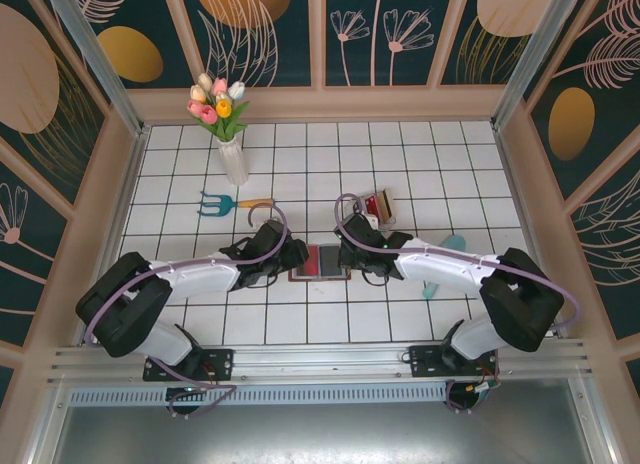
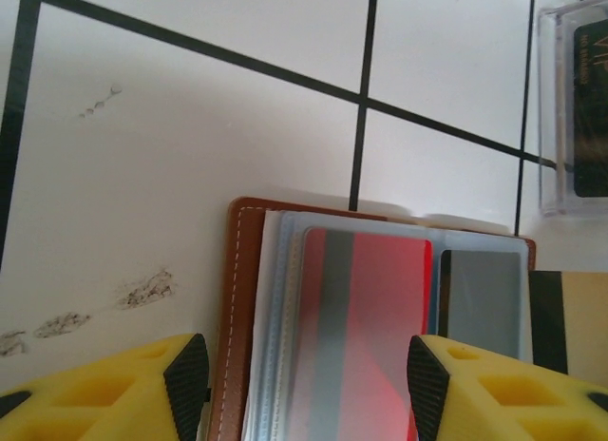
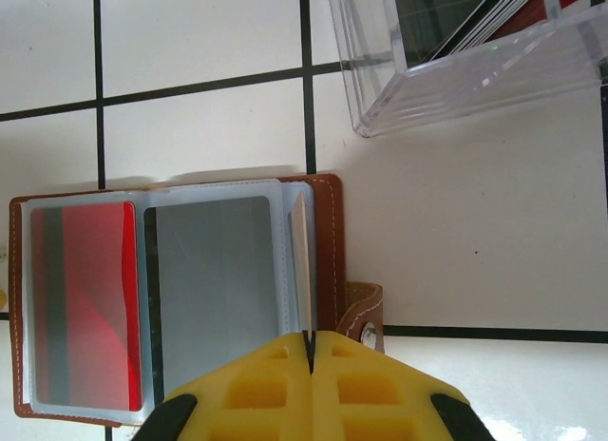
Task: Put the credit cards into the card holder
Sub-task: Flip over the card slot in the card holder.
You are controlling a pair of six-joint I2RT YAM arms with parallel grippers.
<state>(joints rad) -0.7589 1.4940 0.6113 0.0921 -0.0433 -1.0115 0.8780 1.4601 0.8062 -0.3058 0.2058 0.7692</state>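
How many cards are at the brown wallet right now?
3: a red card in one sleeve, a grey card in the sleeve beside it, and a tan card pinched by the right gripper at the snap edge of the wallet. Others may hide underneath.

Clear rack (image 1: 381, 205) stands near beyond the card holder (image 1: 319, 262); nearer tiles (image 1: 300, 324) lie open.

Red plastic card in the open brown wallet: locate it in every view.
Top external: red plastic card sits just below picture centre.
Left wrist: card at bottom centre.
Right wrist: card at lower left.
Shared landmark: the brown leather wallet holding it.
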